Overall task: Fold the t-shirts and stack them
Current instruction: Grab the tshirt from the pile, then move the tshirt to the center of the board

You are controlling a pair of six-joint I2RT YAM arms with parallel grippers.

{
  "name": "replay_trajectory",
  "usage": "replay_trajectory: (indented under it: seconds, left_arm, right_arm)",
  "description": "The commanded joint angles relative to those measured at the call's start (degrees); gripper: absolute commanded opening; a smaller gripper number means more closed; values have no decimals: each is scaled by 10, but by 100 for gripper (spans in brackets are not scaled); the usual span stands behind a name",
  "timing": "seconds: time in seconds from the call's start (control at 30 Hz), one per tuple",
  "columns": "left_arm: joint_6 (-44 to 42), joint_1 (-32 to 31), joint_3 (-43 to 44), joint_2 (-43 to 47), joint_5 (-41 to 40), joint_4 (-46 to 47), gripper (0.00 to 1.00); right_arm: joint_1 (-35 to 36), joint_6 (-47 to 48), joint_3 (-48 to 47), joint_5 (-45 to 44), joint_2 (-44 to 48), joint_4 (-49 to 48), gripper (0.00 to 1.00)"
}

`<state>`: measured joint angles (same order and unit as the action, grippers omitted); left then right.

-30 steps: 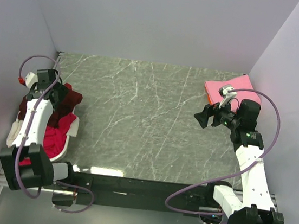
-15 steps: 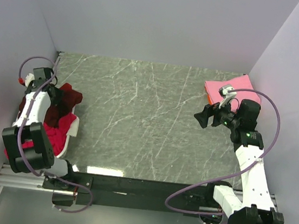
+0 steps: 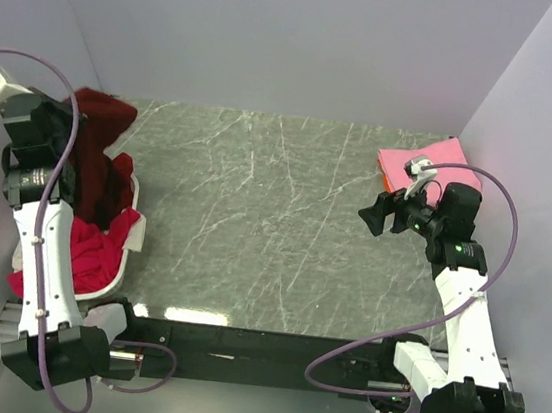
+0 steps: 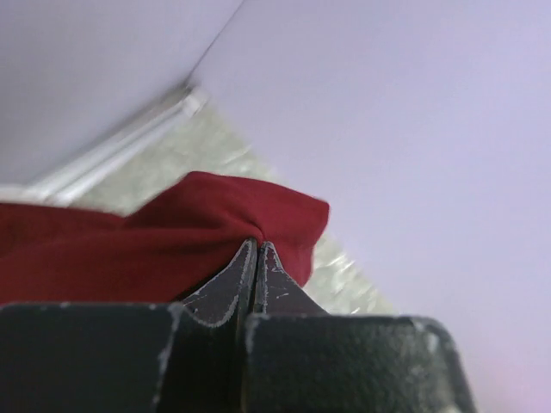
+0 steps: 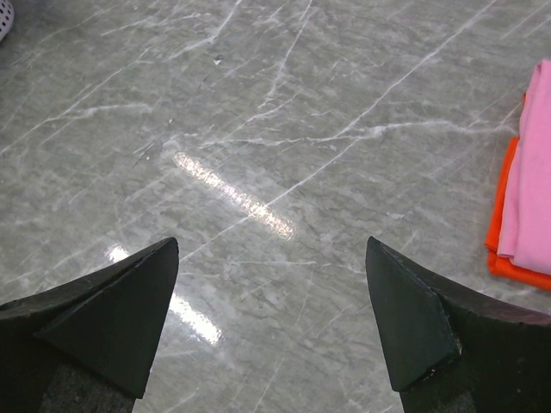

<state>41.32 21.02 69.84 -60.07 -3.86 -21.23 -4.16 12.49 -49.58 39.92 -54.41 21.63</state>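
My left gripper (image 3: 74, 109) is raised high at the far left, shut on a fold of the dark maroon t-shirt (image 3: 97, 149). The shirt hangs from it down into the basket. In the left wrist view the fingertips (image 4: 256, 243) pinch the maroon cloth (image 4: 129, 249) tightly. A magenta t-shirt (image 3: 94, 253) lies crumpled in the basket below. At the back right a folded pink t-shirt (image 3: 432, 165) rests on an orange one (image 5: 506, 219). My right gripper (image 3: 370, 218) hovers open over bare table beside that stack, with nothing between its fingers (image 5: 271, 245).
The white plastic basket (image 3: 133, 234) sits at the table's left edge, under my left arm. Walls close the table on the left, back and right. The marble tabletop (image 3: 275, 216) stretches between the basket and the folded stack.
My left gripper closed on the maroon t-shirt in the basket and rose up and back, pulling the cloth up with it. The right arm has not moved.
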Motion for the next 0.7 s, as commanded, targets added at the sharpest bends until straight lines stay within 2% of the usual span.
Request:
replay_trajectory:
  seconds: [0.0,0.1,0.2,0.37,0.5,0.67]
  left_arm:
    - [-29,-7,79,19,4,50,0]
    - [-45,-13,155,7,-21,30,0]
    - [-46,-13,214,-9,-6,32,0]
    - [-9,-14,283,-36,74,77,0]
    - [39,-17,388,-79,181,92,0]
    - [61,-66,471,-119,213,126,1]
  right_arm:
    - [-1,-1,-25,2,1,-8,95]
    - [-1,-2,-25,2,2,-8,95]
    - [-1,-2,-25,2,0,-9,95]
    - [-1,-1,-25,2,1,-8,95]
    - [-1,-1,-25,2,1,-8,95]
    - [-1,1,-24,3,1,-8,95]
